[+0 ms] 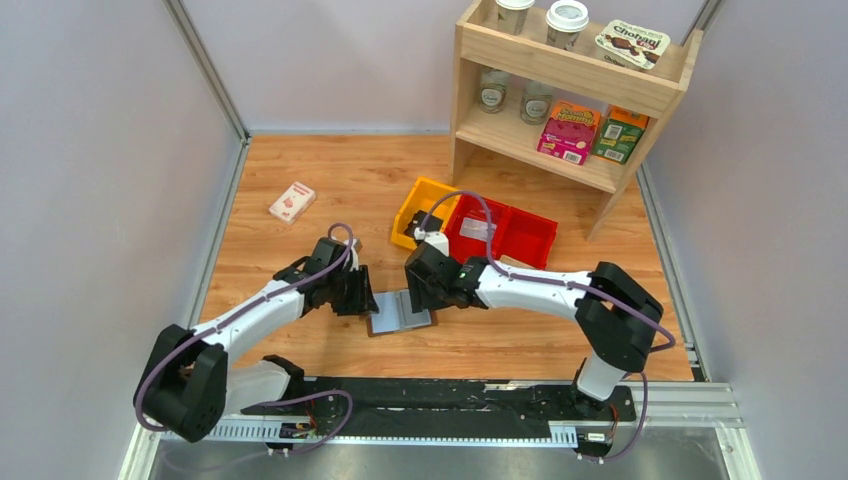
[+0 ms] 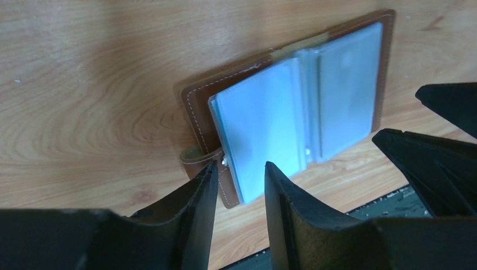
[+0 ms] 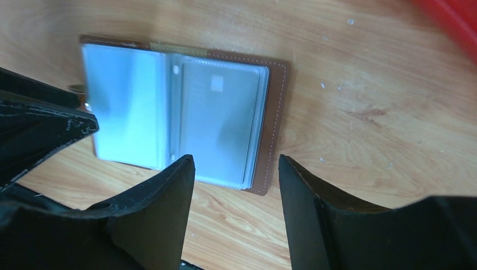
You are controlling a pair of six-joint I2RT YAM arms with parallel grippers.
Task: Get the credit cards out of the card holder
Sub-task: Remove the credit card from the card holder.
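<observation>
The brown card holder point(image 1: 400, 313) lies open and flat on the wooden table between my two grippers, its grey-blue plastic sleeves facing up. My left gripper point(image 1: 362, 292) is open at its left edge. In the left wrist view the open left gripper point(image 2: 239, 171) has the sleeve corner and snap strap point(image 2: 197, 158) of the holder point(image 2: 292, 107) just ahead of its fingertips. My right gripper point(image 1: 425, 292) is open over the holder's right half. In the right wrist view the right gripper point(image 3: 236, 163) hovers near the holder point(image 3: 275, 112). A grey card point(image 3: 219, 118) shows inside the right sleeve.
A white-and-red small box point(image 1: 291, 202) lies at the back left. A yellow bin point(image 1: 418, 205) and red bins point(image 1: 505, 233) sit just behind the right gripper. A wooden shelf point(image 1: 570, 95) with cups, jars and boxes stands at the back right. The table's near edge runs close below the holder.
</observation>
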